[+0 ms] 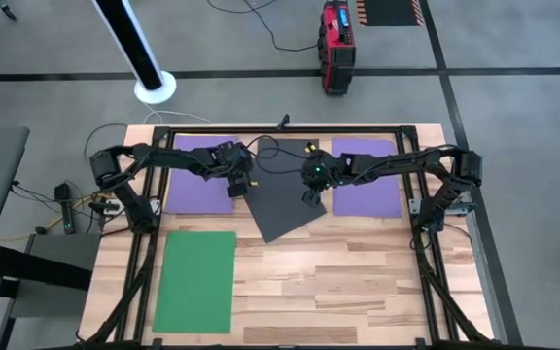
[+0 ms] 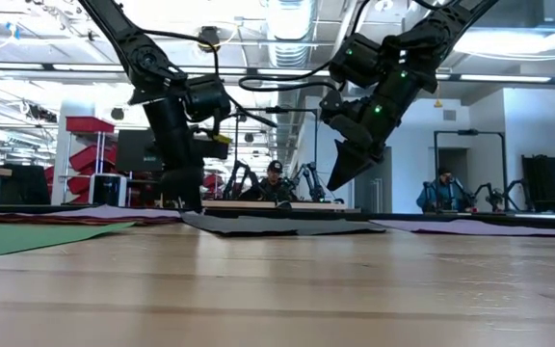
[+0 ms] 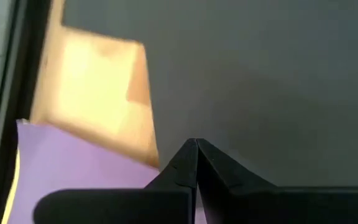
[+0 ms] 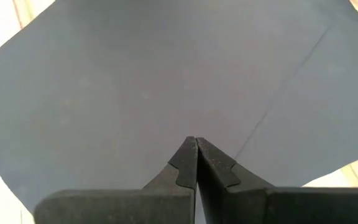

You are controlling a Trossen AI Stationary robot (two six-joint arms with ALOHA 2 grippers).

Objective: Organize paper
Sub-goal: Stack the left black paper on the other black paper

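With both closed, left end effector (image 1: pixel 238 187) down at the skewed dark grey sheet (image 1: pixel 285 199), right end effector (image 1: pixel 311 194) raised, drag slowly, square to the desk's far edge.

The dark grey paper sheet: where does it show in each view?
High view: dark grey paper sheet, rotated, centre, between purple sheets.
Low view: thin dark edge, mid-table.
Left wrist view: fills upper right.
Right wrist view: fills frame.
Shared landmark: left purple paper sheet.
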